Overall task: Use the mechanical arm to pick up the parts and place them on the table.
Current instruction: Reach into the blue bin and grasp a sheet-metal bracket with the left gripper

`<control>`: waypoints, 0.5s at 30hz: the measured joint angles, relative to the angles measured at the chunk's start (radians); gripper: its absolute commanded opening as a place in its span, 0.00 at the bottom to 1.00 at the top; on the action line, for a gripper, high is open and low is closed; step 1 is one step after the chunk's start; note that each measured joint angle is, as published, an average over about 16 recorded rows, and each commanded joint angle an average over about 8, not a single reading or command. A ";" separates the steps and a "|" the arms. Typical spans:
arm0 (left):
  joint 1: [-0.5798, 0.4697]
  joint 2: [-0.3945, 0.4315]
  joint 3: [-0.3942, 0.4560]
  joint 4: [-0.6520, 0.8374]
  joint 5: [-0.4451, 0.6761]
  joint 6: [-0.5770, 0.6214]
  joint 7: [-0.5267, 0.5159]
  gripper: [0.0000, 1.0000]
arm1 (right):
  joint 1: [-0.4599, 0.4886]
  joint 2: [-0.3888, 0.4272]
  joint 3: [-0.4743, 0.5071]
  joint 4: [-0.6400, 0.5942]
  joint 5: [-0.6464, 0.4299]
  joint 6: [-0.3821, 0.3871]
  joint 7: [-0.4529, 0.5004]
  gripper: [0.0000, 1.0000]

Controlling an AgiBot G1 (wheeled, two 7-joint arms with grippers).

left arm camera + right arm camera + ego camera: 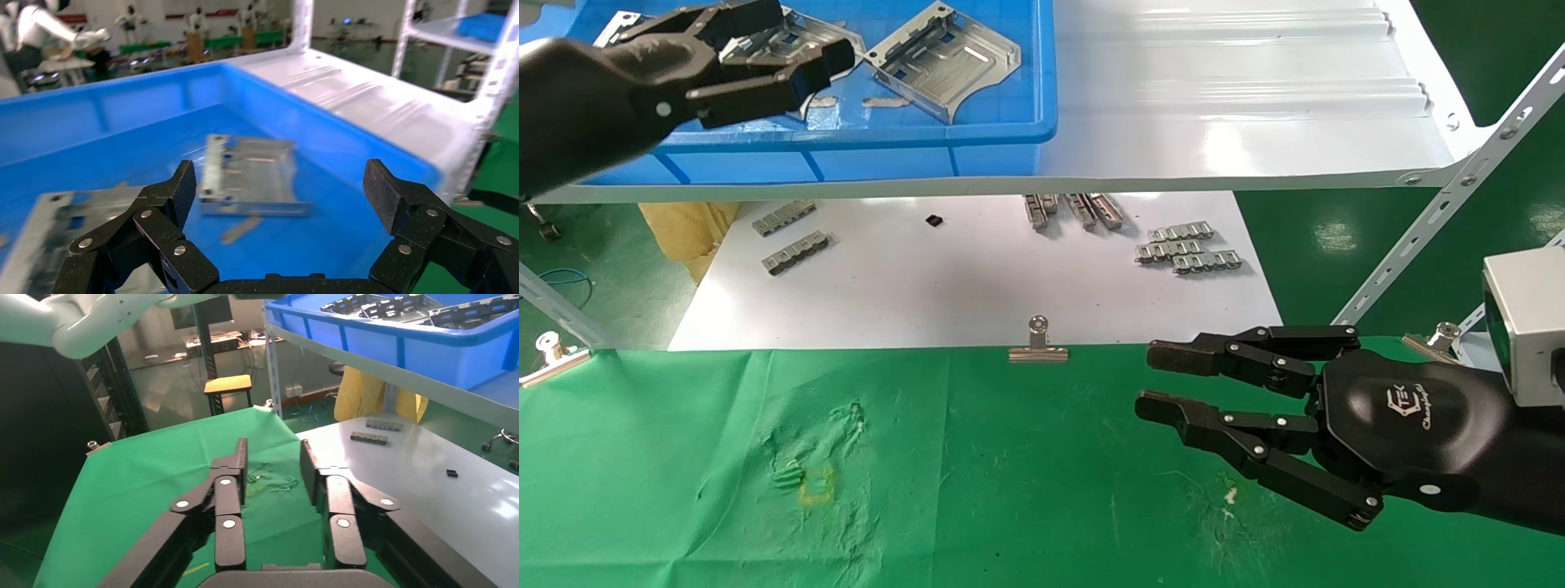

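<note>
Shiny silver parts lie in the blue tray (846, 155) on the upper shelf: one (944, 57) at the tray's right, another (789, 41) partly under my left gripper. My left gripper (801, 37) hovers over the tray, open wide and empty. In the left wrist view (283, 187) one part (251, 174) lies ahead between the fingertips and another (55, 226) lies off to the side. My right gripper (1152, 380) is open and empty, low over the green cloth table (1009, 490) at the right. It also shows in the right wrist view (273, 450).
The tray stands on a glossy white shelf board (1214, 106). A lower white board (977, 278) carries grey link strips (1189, 249). A binder clip (1038, 343) sits at the cloth's far edge. A slanted metal strut (1442, 212) stands at right. A yellow square mark (815, 486) is on the cloth.
</note>
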 measured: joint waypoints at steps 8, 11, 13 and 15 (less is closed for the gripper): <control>-0.166 0.024 0.076 0.139 0.150 -0.053 -0.088 1.00 | 0.000 0.000 0.000 0.000 0.000 0.000 0.000 0.00; -0.221 0.029 0.102 0.186 0.203 -0.065 -0.122 1.00 | 0.000 0.000 0.000 0.000 0.000 0.000 0.000 0.00; -0.253 0.030 0.118 0.214 0.236 -0.073 -0.142 1.00 | 0.000 0.000 0.000 0.000 0.000 0.000 0.000 0.00; -0.281 0.030 0.133 0.238 0.266 -0.078 -0.165 1.00 | 0.000 0.000 0.000 0.000 0.000 0.000 0.000 0.00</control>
